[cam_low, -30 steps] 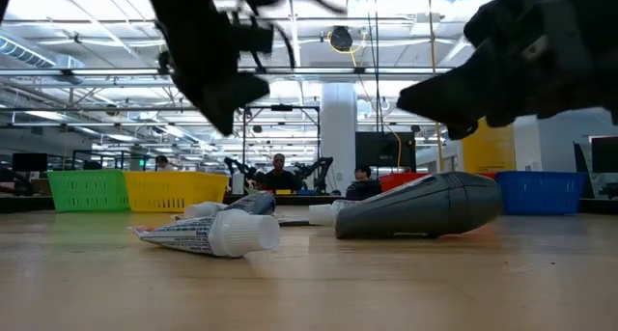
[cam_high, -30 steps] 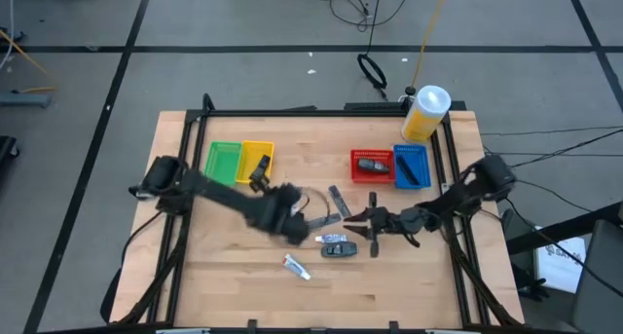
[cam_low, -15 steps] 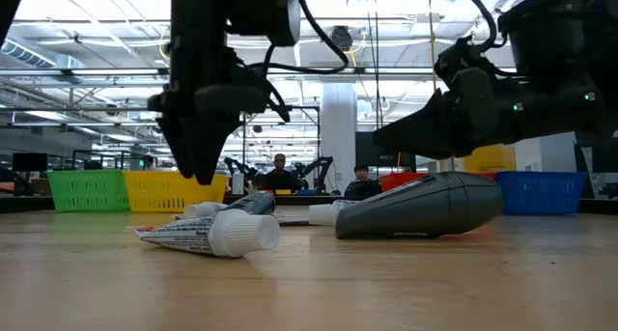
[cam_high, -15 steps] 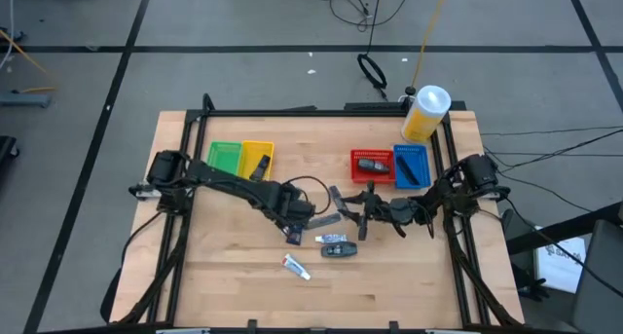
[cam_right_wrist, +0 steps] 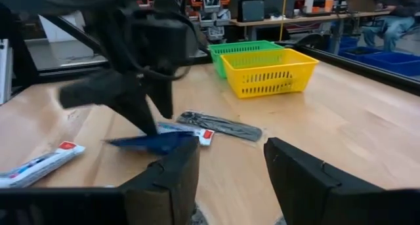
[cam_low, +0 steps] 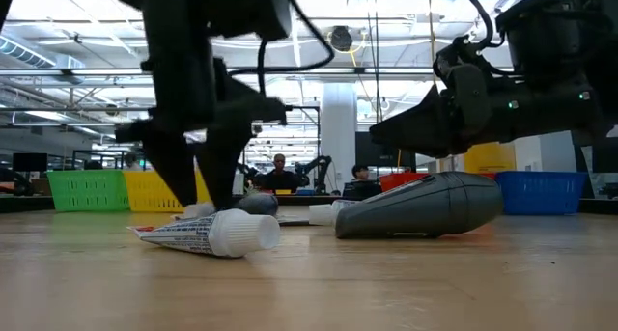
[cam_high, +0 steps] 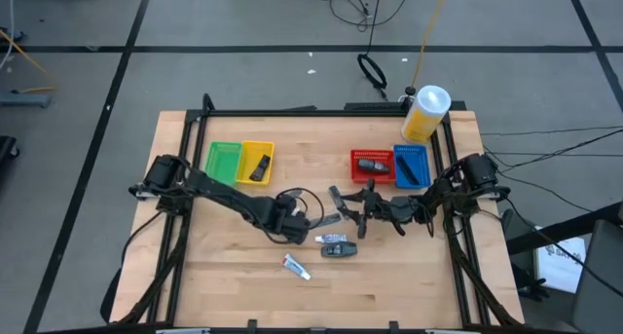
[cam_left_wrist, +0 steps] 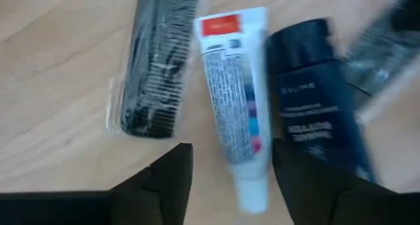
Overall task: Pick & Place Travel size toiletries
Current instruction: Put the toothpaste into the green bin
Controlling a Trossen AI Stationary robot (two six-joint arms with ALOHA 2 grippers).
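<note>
A white tube (cam_left_wrist: pixel 234 103) with red and blue marks lies flat on the table (cam_high: pixel 409 276) near the middle of the high view, between a black comb in a clear sleeve (cam_left_wrist: pixel 156 67) and a dark sachet (cam_left_wrist: pixel 308 97). Directly above the tube hangs the left tool (cam_left_wrist: pixel 230 179), its two fingers spread apart on either side of the tube's cap end and holding nothing. Lower in the high view rest a dark bottle (cam_high: pixel 337 248) and another white tube (cam_high: pixel 296 267). The right tool (cam_right_wrist: pixel 226 169) reaches in from the right of the frame, its fingers parted and empty, close to the same cluster. Toward the upper part of the table, a dark item (cam_high: pixel 259 167) sits in the yellow basket (cam_high: pixel 257 149), and another (cam_high: pixel 372 164) in the red basket (cam_high: pixel 371 173).
</note>
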